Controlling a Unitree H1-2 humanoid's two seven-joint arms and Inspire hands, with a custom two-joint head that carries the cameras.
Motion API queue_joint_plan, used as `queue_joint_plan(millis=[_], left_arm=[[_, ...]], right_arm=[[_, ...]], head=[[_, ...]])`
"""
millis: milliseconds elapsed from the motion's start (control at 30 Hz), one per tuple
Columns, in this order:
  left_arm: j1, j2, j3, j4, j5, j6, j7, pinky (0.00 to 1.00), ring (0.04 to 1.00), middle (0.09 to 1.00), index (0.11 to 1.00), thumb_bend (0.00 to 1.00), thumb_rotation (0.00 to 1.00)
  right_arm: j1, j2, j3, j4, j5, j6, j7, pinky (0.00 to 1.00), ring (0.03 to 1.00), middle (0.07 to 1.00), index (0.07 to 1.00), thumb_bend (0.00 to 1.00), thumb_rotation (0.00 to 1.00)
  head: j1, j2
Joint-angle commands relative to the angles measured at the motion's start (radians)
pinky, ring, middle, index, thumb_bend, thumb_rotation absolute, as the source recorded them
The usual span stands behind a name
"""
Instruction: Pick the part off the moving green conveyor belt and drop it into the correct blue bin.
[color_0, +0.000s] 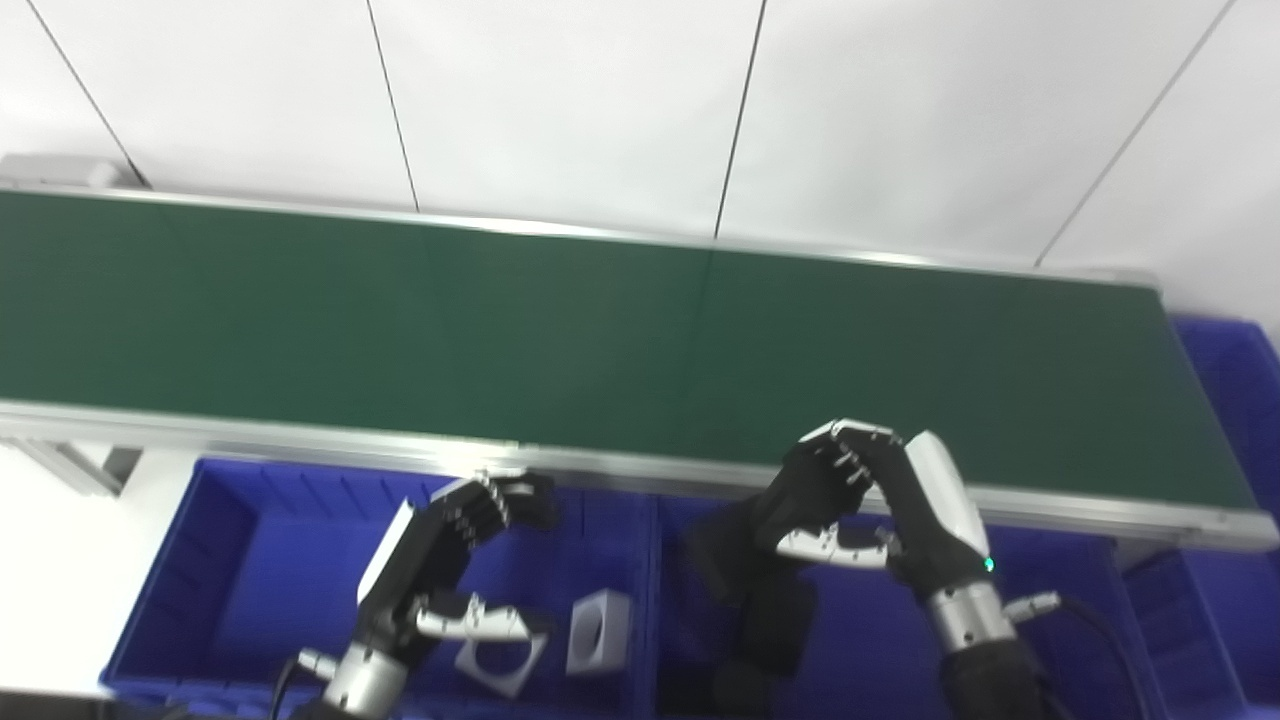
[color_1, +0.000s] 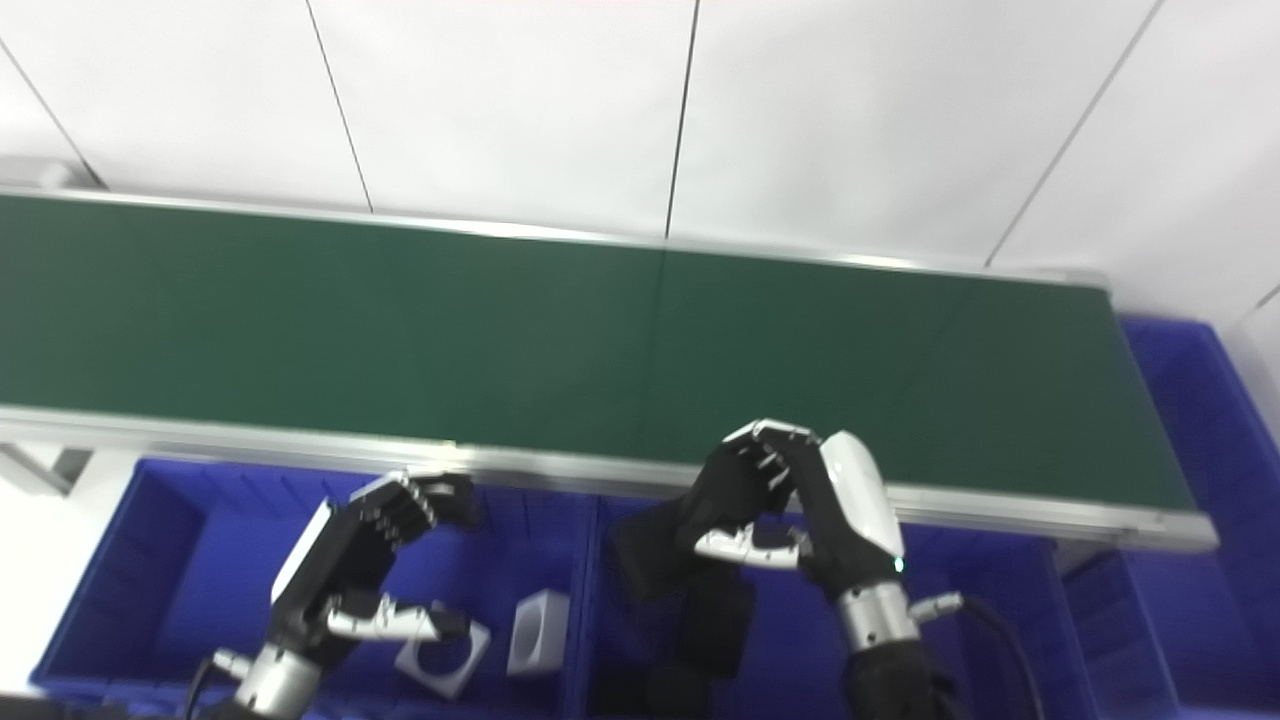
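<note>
Black part dangles from my right robot hand, fingers curled loosely; it may snag the bin divider.

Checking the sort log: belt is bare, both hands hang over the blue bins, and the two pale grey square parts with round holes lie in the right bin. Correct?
Not quite. The two pale grey square parts with round holes lie in the left blue bin, beside the left hand, as the left eye view shows. The right blue bin holds dark parts under the right hand. The green conveyor belt is bare.

Left hand spread, empty — right hand curled, grip unclear
</note>
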Motion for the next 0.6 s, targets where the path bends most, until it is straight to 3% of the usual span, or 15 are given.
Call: queue_joint_plan(millis=[0,400,533,567], left_arm=[[-0.004,0.012,-0.007,-0.040,-0.015,-0.018,0.012,0.61,0.609,0.630,0.668,0.90,0.07],[-0.012,0.031,-0.032,-0.053,-0.039,0.000,0.039,0.61,0.604,0.627,0.665,0.89,0.06],[-0.014,0.036,-0.032,-0.053,-0.036,-0.001,0.041,0.61,0.606,0.628,0.665,0.89,0.06],[-0.014,0.036,-0.032,-0.054,-0.032,-0.001,0.043,0.61,0.608,0.628,0.665,0.89,0.06]], right_arm=[[-0.002,-0.012,-0.009,-0.047,-0.007,0.016,0.000,0.31,0.419,0.487,0.503,0.52,0.00],[0.033,-0.055,0.000,-0.011,-0.081,0.039,0.007,0.31,0.407,0.492,0.514,0.52,0.00],[0.044,-0.067,0.011,-0.015,-0.119,0.047,0.020,0.40,0.411,0.504,0.529,0.52,0.00],[0.047,-0.066,0.013,-0.021,-0.125,0.057,0.027,0.44,0.488,0.495,0.516,0.52,0.00]], head=[[-0.002,0.005],[-0.006,0.019],[-0.011,0.021],[-0.011,0.022]])
